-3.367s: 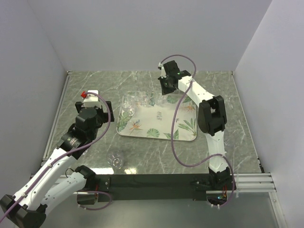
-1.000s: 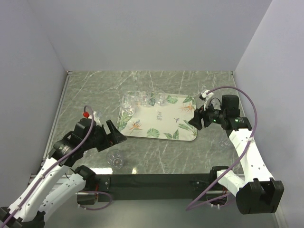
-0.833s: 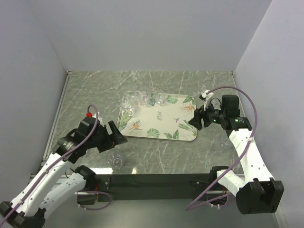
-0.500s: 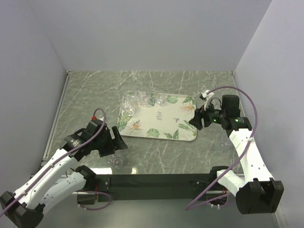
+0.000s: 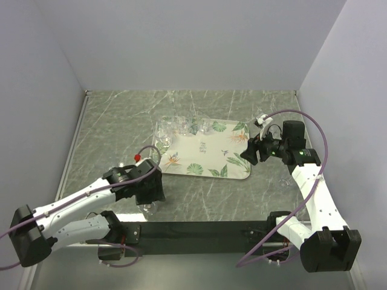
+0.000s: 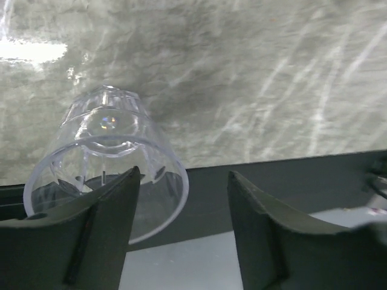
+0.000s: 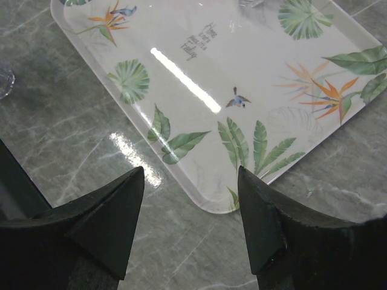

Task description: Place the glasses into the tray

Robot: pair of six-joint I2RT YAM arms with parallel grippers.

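The leaf-printed tray (image 5: pixel 202 145) (image 7: pixel 199 66) lies mid-table, with several clear glasses (image 5: pixel 181 127) bunched at its far left corner. One loose glass (image 5: pixel 150 209) (image 6: pixel 106 151) sits near the table's front edge. My left gripper (image 5: pixel 151 193) (image 6: pixel 184 175) is over it, open. Its left finger (image 6: pixel 103 229) covers part of the rim, and the rest of the rim reaches into the gap. Another glass (image 5: pixel 284 183) stands on the table right of the tray. My right gripper (image 5: pixel 247 154) (image 7: pixel 190 172) hangs open and empty above the tray's near right corner.
The black base rail (image 5: pixel 199 229) (image 6: pixel 290 175) runs along the near edge just in front of the loose glass. Grey walls close in the marble table (image 5: pixel 121 121) on three sides. A glass (image 7: pixel 3 78) shows at the left edge of the right wrist view.
My left arm has swung down and toward the near edge onto the loose glass, and its jaws have narrowed. The right arm has also moved, rising and opening its jaws.
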